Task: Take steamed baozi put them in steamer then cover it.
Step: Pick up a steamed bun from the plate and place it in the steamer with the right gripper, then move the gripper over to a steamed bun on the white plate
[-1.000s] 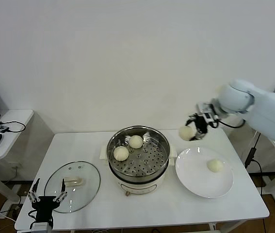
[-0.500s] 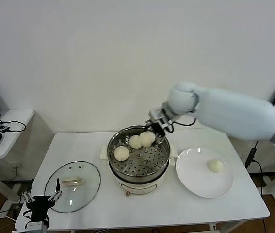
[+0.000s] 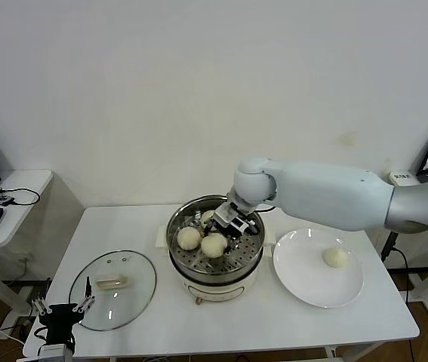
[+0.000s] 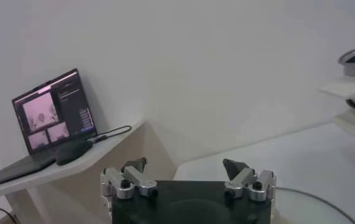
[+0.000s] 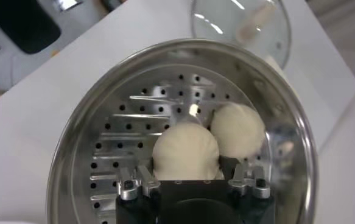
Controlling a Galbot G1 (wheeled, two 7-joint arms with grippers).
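Nearest me, my left tool [image 3: 63, 309] hangs parked off the worktop's [image 3: 221, 320] front left corner, jaws spread wide and empty, as the left wrist view confirms [image 4: 188, 172]. Just beyond it the cover [image 3: 113, 289] lies flat on the worktop, handle up. To the right, the plate [image 3: 304, 280] carries one bun [image 3: 335, 257], well apart from the tools. At centre stands the steamer [image 3: 215, 240]. My right tool [image 3: 226, 227] is down inside it, over the perforated tray. In the right wrist view the held bun [image 5: 186, 152] sits between the tool's fingers [image 5: 137, 183], resting on the tray; I cannot tell whether the grip is firm or slackening. A second bun [image 5: 238, 128] touches it on the side. A third bun [image 3: 207, 216] lies farther back, partly hidden.
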